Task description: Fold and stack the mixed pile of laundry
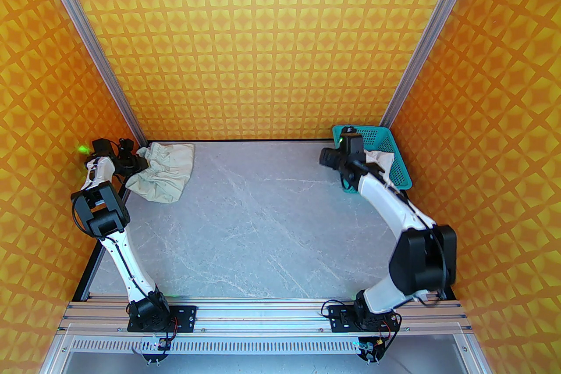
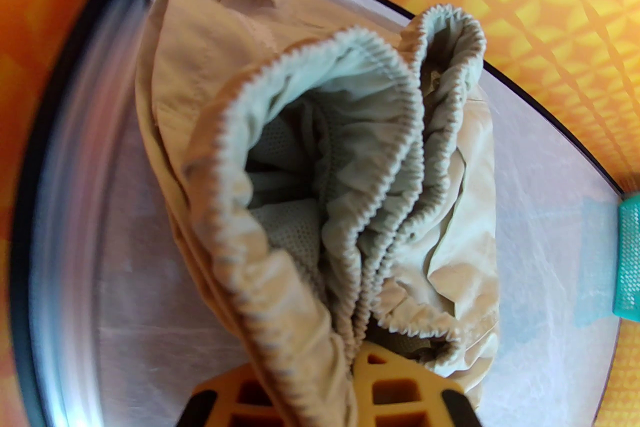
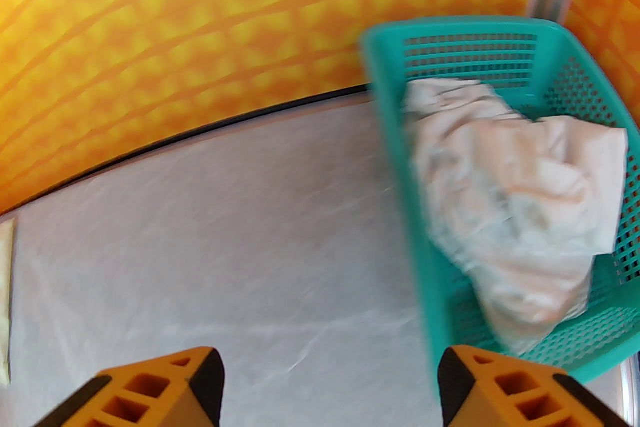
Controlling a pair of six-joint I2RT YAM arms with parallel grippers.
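Observation:
A beige-cream garment [image 1: 164, 175] with a gathered elastic band lies crumpled in the table's far-left corner. My left gripper [image 1: 139, 161] is shut on its left edge. In the left wrist view the band [image 2: 350, 164] bunches up from between the orange fingers [image 2: 390, 380], which pinch the cloth at my left gripper [image 2: 352, 367]. A white shirt [image 1: 382, 158] lies wadded in the teal basket [image 1: 401, 175] at the far right. My right gripper [image 1: 329, 156] hovers just left of the basket. It is open [image 3: 330, 385] over bare table, with the shirt [image 3: 515, 215] and basket [image 3: 450, 27] to its right.
Patterned orange walls close in the grey marble table [image 1: 263, 223] at the back and both sides, with metal posts in the far corners. The basket sits against the right wall. The beige garment's edge [image 3: 5, 295] shows at the left of the right wrist view.

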